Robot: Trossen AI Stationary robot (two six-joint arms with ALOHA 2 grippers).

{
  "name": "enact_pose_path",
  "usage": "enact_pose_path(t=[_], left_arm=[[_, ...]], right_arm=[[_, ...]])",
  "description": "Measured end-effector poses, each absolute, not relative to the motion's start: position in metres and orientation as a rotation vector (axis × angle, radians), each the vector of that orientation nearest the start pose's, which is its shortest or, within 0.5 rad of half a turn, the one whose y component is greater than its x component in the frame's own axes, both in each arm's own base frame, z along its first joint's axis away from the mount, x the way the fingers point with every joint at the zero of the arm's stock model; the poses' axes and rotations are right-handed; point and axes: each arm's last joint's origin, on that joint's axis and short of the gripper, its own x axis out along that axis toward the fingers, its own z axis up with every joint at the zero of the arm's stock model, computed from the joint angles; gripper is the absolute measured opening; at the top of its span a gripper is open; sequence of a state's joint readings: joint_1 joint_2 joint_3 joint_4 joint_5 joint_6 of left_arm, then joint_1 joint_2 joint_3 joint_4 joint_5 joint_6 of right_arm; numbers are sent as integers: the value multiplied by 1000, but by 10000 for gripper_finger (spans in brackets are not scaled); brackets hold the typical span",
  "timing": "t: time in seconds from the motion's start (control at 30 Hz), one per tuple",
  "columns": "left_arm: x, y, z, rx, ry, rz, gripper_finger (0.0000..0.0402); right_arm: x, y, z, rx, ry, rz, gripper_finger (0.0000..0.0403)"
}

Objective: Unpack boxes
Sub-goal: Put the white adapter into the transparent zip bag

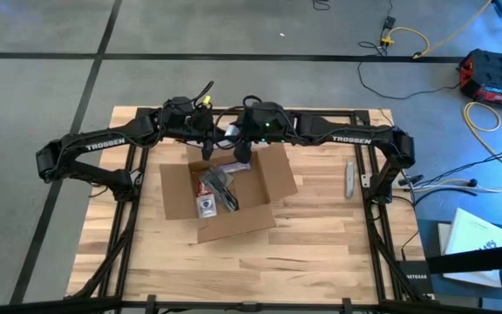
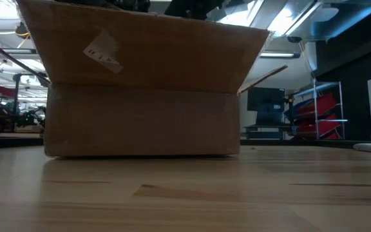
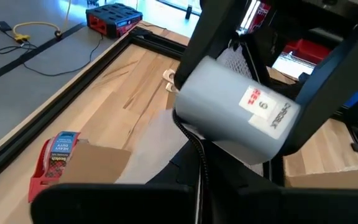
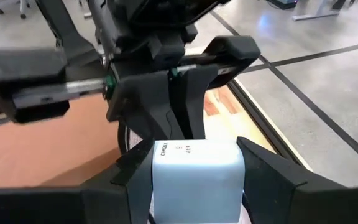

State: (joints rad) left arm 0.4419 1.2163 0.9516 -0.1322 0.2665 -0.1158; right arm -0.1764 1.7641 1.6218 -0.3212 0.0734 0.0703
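Note:
The brown cardboard box [image 1: 234,196] lies open on the table's middle with its flaps spread; in the low view parts of both grippers show above its near flap. Inside lie black cords [image 1: 225,187] and a small red-and-blue pack [image 1: 206,202]. Above the box's far edge my right gripper [image 4: 197,186] is shut on a white power adapter [image 4: 194,168]. A black cable [image 3: 194,155] runs from the adapter [image 3: 235,112] to my left gripper [image 3: 201,202], which faces the right one [image 1: 244,157] and is shut on that cable. My left gripper pinches the black cable [image 3: 199,180] between its two shut fingers, a short way from where the cable leaves the adapter. Its fingers [image 4: 174,124] point slantwise down toward the adapter's far end. The fingers themselves hide the exact spot. My right gripper pinches the adapter's two opposite sides [image 4: 157,180] between its two fingers [image 4: 272,177]. It comes from the table's right side, slanting down. The adapter is lifted clear above the box, its labelled face [image 4: 179,149] toward the left gripper.
A red tape dispenser with a blue label [image 3: 55,162] lies beside a cardboard flap [image 3: 98,165] near the table's far edge. A utility knife [image 1: 349,179] lies on the wood to the right of the box. Bare wood [image 1: 303,253] stretches along the near side.

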Motion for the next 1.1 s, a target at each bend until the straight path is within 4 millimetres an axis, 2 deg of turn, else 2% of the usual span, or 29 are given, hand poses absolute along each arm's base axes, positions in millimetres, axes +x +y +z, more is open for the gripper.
enact_pose_path(t=[0.37, 0.47, 0.73, 0.83, 1.0, 1.1], left_arm=[[241, 122, 318, -221, 328, 233, 0], [239, 129, 333, -178, 254, 257, 0], [236, 136, 351, -173, 201, 257, 0], [237, 134, 349, -178, 214, 242, 0], [238, 130, 348, -182, 230, 228, 0], [239, 128, 346, -186, 246, 218, 0]], right_arm=[[402, -71, 345, -15, 457, -113, 181], [403, -69, 340, -21, 478, -73, 181], [402, -72, 341, -36, 485, -146, 197], [402, -71, 342, -39, 478, -153, 180], [402, -72, 342, -23, 477, -170, 179], [403, -74, 345, 14, 442, -241, 183]])
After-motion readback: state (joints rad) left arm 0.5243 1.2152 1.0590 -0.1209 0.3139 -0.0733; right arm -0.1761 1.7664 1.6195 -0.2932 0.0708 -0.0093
